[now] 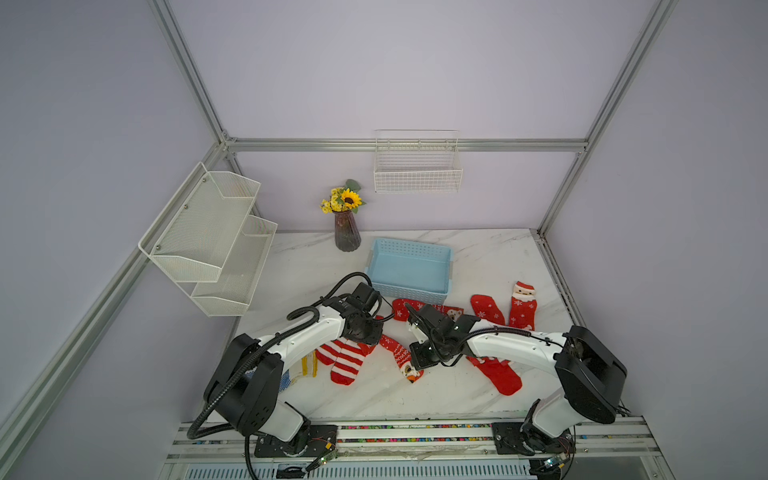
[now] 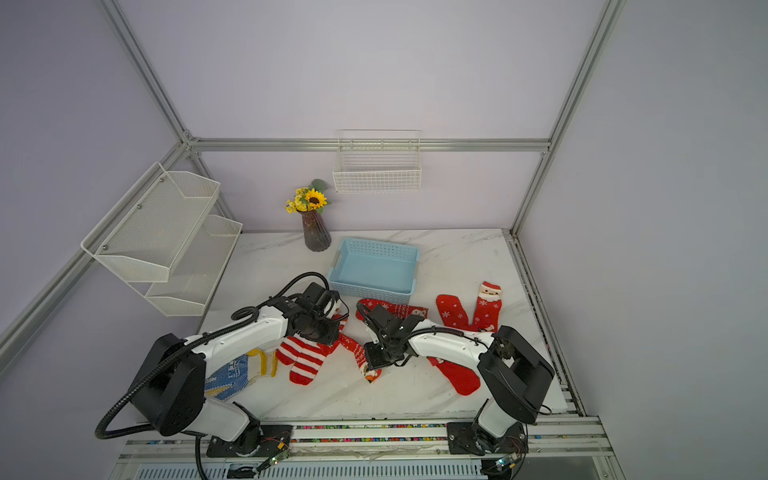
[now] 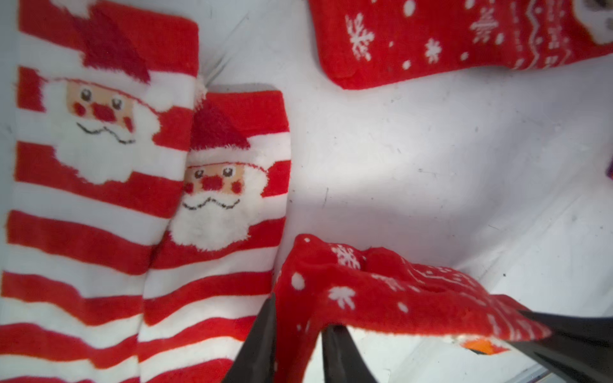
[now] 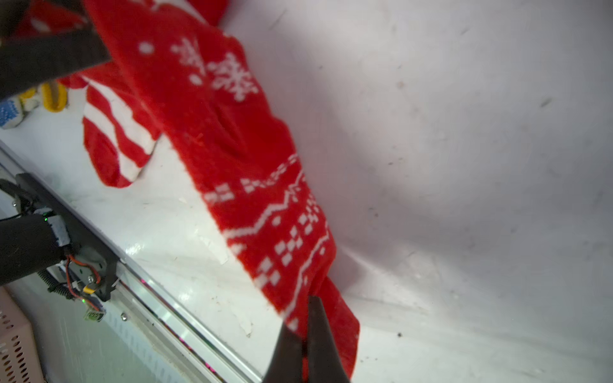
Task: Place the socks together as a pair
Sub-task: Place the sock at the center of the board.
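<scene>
— Looking for the fluffy red sock with white snowflakes and a zigzag band?

— Found. Strung between both grippers, lifted a little off the white marble tabletop, about midway along and nearer the front edge than the back. Just beside the pair of red-and-white striped Santa socks.

— Held how?

— Pinched at the cuff end by the right gripper, with jaws pressed together on the knit. Flanked at the toe end by the left gripper, with jaws a little apart and cloth bunched between. Cannot tell whether nipped there or loose.

— Likely to handle how?

— Probably light, soft and limp. Sags between holds and folds wherever unsupported. Unlikely to slip from a firm pinch, given the fuzzy pile. Not fragile.

— Best place to take hold?

— Judging by the sag, at cuff and toe together, keeping it stretched flat. With one hold only, at the cuff edge, trailing the rest behind.

— Bound for where?

— Presumably for the seemingly matching red snowflake sock with a pale figure at the cuff, lying toward the back edge, just in front of the pale blue plastic basket. Worth laying alongside, cuffs level.

— Risks?

— Snagging the striped pair on the way. Bunching up if dropped from one end.
</scene>
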Action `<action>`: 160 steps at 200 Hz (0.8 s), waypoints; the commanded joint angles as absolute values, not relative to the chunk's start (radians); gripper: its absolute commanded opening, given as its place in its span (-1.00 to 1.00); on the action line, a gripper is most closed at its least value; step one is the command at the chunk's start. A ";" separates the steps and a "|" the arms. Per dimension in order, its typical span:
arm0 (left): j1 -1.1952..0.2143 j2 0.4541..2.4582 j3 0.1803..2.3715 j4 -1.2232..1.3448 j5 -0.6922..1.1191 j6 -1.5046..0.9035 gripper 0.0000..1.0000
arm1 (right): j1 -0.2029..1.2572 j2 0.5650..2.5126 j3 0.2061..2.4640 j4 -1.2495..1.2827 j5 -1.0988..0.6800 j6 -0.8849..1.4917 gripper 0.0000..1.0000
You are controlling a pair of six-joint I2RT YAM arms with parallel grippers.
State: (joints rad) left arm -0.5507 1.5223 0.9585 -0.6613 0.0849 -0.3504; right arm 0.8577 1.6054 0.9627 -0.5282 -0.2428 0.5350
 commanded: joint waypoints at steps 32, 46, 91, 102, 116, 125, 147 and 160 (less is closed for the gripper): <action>-0.511 1.611 1.093 -0.574 0.054 -0.345 0.02 | 0.768 1.692 1.032 -0.568 -0.173 0.445 -0.94; -0.504 1.623 1.107 -0.556 0.027 -0.349 0.04 | 0.751 1.684 1.030 -0.561 -0.138 0.430 -0.62; -0.474 1.648 1.157 -0.523 -0.004 -0.366 0.21 | 0.736 1.656 1.032 -0.562 -0.033 0.464 0.00; -0.470 1.640 1.157 -0.509 -0.009 -0.370 0.34 | 0.737 1.620 1.013 -0.552 -0.002 0.483 0.00; -0.464 1.633 1.159 -0.505 -0.006 -0.370 0.48 | 0.736 1.560 0.986 -0.547 0.039 0.541 0.00; -0.458 1.625 1.156 -0.506 -0.009 -0.373 0.53 | 0.736 1.521 0.969 -0.546 0.051 0.584 0.00; -0.444 1.590 1.119 -0.503 -0.025 -0.400 0.57 | 0.738 1.436 0.911 -0.529 0.048 0.694 0.00; -0.442 1.565 1.084 -0.481 -0.007 -0.416 0.57 | 0.741 1.393 0.866 -0.505 0.027 0.772 0.00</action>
